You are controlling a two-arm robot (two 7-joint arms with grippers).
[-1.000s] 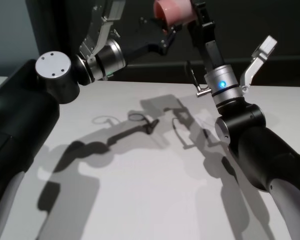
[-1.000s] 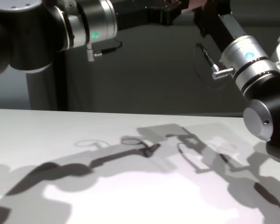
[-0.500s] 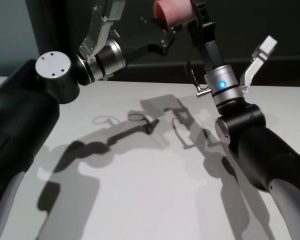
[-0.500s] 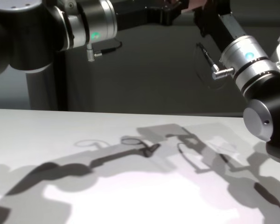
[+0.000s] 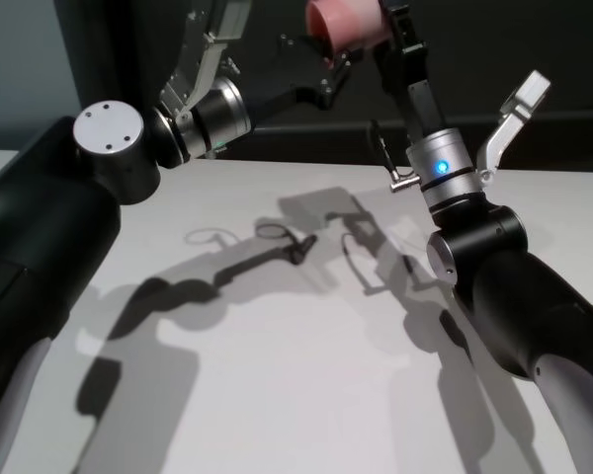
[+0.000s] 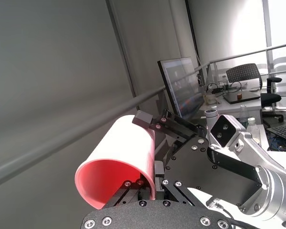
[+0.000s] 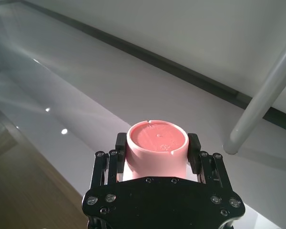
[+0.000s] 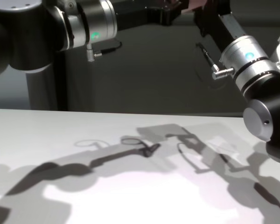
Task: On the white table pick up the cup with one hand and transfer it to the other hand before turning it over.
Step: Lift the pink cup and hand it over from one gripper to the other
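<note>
The pink cup (image 5: 342,22) is held high in the air above the far part of the white worktop (image 5: 277,375), well clear of its surface, near the top edge of the head view. It lies tilted on its side, with its open mouth turned toward the left arm and its narrower closed base turned toward the right arm. The right end effector (image 7: 157,145) is clenched on the cup: in the right wrist view its two black fingers (image 7: 194,148) press against opposite sides of the cup's wall just below the flat base, which faces that camera. The left end effector (image 5: 328,71) reaches in from the left at the cup's mouth. In the left wrist view the cup's rim (image 6: 115,179) sits right at its black finger parts, with the open pink interior facing that camera, and from these pictures I cannot tell whether its fingers are gripping the rim or have let go. Only the arms' shadows lie across the worktop beneath them.
</note>
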